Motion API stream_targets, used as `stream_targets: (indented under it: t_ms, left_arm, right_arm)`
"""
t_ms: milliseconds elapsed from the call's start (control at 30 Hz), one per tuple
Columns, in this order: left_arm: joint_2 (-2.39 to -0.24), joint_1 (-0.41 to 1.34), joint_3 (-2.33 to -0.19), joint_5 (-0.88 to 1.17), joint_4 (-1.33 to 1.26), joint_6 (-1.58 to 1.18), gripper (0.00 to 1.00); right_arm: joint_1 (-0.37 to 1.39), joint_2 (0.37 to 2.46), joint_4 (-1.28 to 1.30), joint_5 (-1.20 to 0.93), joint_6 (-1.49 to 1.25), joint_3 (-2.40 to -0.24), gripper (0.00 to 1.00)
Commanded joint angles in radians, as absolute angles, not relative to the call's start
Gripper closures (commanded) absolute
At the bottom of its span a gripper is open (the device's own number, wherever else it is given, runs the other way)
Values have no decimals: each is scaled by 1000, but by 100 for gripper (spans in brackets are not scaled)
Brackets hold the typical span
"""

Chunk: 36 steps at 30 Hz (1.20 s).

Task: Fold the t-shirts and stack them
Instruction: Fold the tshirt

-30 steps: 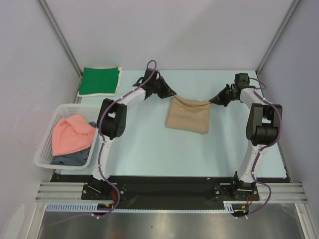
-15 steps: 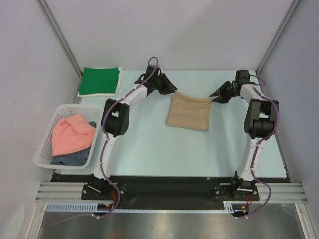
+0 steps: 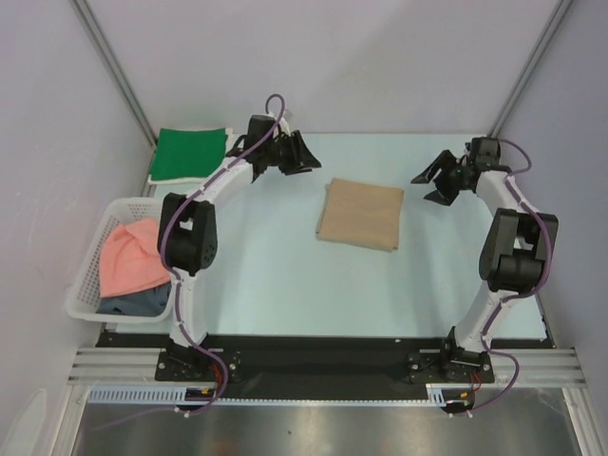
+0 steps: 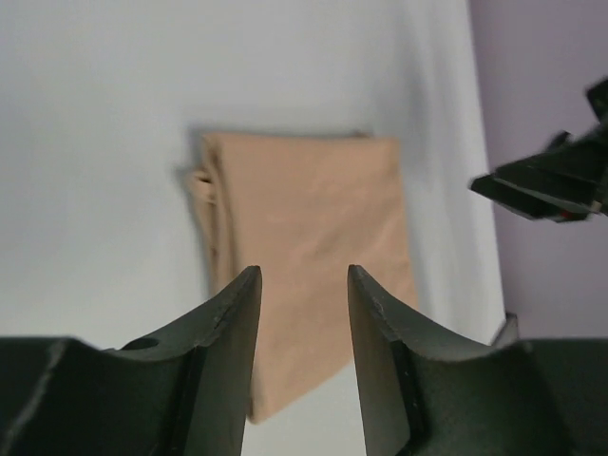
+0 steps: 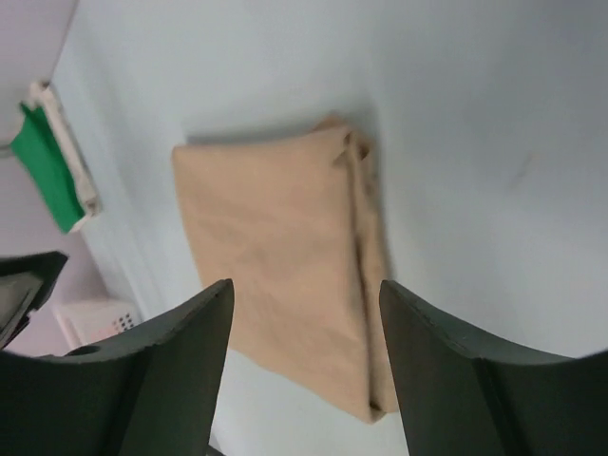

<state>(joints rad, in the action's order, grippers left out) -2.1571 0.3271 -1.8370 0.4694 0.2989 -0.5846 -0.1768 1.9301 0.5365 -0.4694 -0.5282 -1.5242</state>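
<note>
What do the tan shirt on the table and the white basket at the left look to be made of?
Tan shirt: soft, matte cloth, perhaps a cotton knit, though the weave is too fine to see. It lies limp in flat layers with faint creases and no shine.
Basket: apparently rigid white plastic, judging by its moulded open lattice walls and smooth even rim.

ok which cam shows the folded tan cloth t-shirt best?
Top external: the folded tan cloth t-shirt lies whole, nothing covering it. Left wrist: its near end is partly hidden behind the left fingers. Right wrist: closer, layered edge visible, but the right fingers clip its near corners.
</note>
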Motion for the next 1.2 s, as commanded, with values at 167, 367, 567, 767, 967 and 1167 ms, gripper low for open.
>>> stream_targets:
  t_ms: [167, 367, 567, 767, 967, 1167]
  left_arm:
    - [-2236, 469, -1694, 814, -275, -748, 58]
    - [-2402, 463, -1776, 795, -410, -864, 59]
    - [-2543, 431, -1848, 795, -561, -997, 60]
    - [-2634, 380, -1865, 747, -617, -1101, 62]
    - [-2738, 350, -2055, 724, -441, -1108, 64]
    - [-2578, 344, -2201, 747, -71, -841, 55]
  right_arm:
    - [-114, 1874, -248, -767, -851, -1114, 56]
    - [-91, 2055, -541, -842, -1011, -1123, 62]
    - [-97, 2261, -747, -836, -1144, -1181, 69]
    - [-113, 2335, -769, -821, -1160, -1267, 71]
    - [-133, 2387, -540, -772, -1063, -1387, 71]
    - [-156, 2317, -59, -709, -772, -1609, 69]
